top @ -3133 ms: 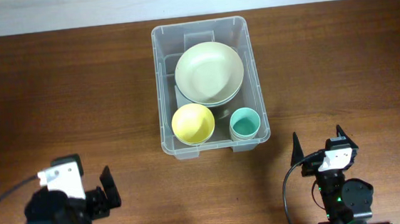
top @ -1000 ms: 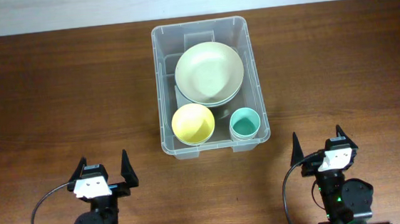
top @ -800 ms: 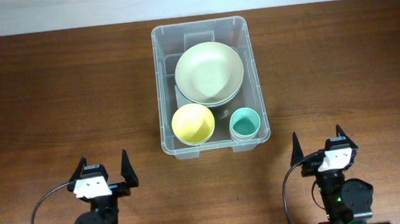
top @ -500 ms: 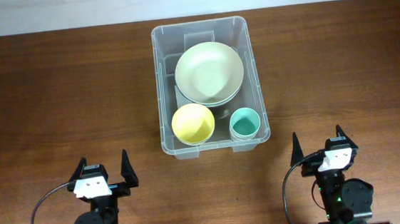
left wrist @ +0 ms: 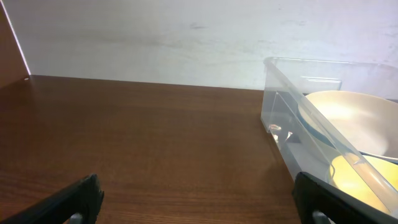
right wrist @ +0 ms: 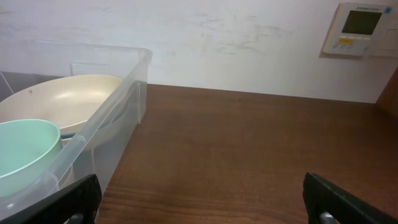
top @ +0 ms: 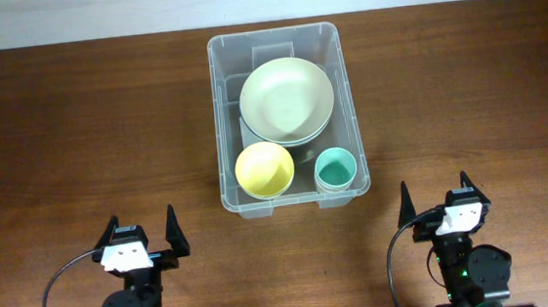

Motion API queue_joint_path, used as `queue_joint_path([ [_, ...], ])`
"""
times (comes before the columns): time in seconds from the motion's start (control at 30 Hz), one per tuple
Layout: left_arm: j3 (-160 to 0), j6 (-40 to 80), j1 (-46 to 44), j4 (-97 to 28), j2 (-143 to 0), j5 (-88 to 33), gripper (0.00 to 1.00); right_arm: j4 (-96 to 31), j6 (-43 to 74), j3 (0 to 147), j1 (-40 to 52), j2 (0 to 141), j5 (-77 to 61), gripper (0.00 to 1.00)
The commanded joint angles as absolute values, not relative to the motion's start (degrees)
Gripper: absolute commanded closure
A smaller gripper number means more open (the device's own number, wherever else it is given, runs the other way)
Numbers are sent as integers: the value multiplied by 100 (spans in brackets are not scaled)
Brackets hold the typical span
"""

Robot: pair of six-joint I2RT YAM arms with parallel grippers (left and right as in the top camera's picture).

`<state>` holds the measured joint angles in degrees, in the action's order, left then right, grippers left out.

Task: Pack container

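The clear container [top: 224, 128] stands at the table's middle back. It holds a pale green plate [top: 286, 99] on a stack, a yellow bowl [top: 263, 169] and a teal cup [top: 335, 169]. My left gripper [top: 143, 226] is open and empty near the front edge, left of the container. My right gripper [top: 436, 190] is open and empty at the front right. The left wrist view shows the container [left wrist: 283, 106] to its right, between open fingers [left wrist: 199, 199]. The right wrist view shows the container [right wrist: 118, 93] and teal cup [right wrist: 25, 146] to its left, fingers [right wrist: 205, 199] open.
The brown wooden table [top: 76, 130] surrounds the container. A white wall [left wrist: 155, 37] rises behind the table. A wall thermostat [right wrist: 360, 28] shows at the upper right of the right wrist view.
The left arm swung from the far front-left corner to its upright resting pose by one second ago. Nothing has moved since. The right arm has not moved.
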<state>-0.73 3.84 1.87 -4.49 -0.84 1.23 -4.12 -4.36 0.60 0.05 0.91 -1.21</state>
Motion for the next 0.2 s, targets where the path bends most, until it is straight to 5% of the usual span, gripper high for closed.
queue_joint_path([
  [0.0,-51,294,215,-473,-34,19,1,-432,-425,32,40,51,-193,1],
  [0.17,-51,294,215,-473,-34,19,0,-432,-425,32,40,51,-193,1],
])
